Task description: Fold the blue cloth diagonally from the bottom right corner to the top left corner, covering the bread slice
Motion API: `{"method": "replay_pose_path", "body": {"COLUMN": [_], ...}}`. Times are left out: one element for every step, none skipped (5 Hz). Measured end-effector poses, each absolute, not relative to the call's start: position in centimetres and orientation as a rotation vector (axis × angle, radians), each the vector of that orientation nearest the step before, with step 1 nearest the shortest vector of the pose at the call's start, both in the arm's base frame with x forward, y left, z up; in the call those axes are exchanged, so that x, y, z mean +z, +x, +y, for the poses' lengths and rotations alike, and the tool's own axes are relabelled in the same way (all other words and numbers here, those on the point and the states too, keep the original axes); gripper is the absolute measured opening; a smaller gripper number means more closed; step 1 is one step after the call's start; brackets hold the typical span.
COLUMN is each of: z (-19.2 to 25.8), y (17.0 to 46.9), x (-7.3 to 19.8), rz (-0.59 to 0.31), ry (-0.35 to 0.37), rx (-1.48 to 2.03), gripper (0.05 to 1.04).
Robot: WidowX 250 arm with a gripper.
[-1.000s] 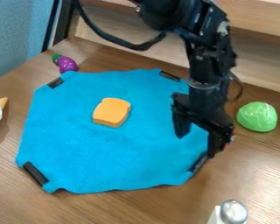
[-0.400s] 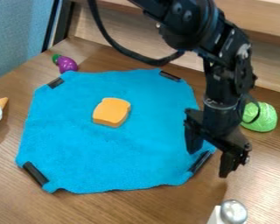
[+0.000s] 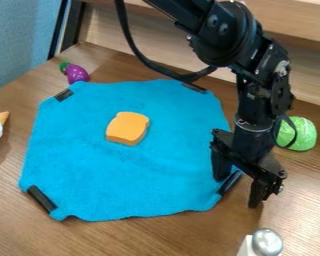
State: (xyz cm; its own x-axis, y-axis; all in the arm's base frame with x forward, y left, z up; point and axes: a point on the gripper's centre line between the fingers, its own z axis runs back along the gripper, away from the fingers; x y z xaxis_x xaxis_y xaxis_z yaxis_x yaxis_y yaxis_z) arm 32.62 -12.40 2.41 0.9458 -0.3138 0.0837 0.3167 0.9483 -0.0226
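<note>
While the arm hangs over the right side of the view, its claw (image 3: 239, 183) is spread, with nothing pinched; one finger lies over the blue cloth (image 3: 89, 167), the other beyond its edge, over the bare wood of the counter (image 3: 129, 239). Between them we see the black strip (image 3: 231, 183) at the cloth's lower right corner; whether either fingertip touches cloth or wood, we cannot tell.

The cloth lies spread on the counter, with an orange toy bread slice (image 3: 127, 128) near its middle; a purple toy eggplant (image 3: 76, 74) sits just beyond the upper left corner, a green toy lettuce (image 3: 305, 134) behind the wrist, and a silver-topped shaker (image 3: 267, 243) at the bottom edge.

We judge the step in hand to be alignment at this corner, ungripped; a grip here would call for both fingers low enough to straddle the cloth's edge; closing too high could miss the fabric.
</note>
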Motion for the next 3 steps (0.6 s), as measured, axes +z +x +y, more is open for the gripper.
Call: {"method": "replay_pose_path", "body": {"z": [-12.29, -12.08, -12.05], "y": [32.63, 32.69, 32.85], "x": [2.27, 2.16, 2.39], "rz": [-0.081, -0.082, -0.089], "ry": [-0.033, -0.037, -0.043], "rx": [-0.296, -0.29, -0.285], "gripper": [0.67, 0.38, 0.167]}}
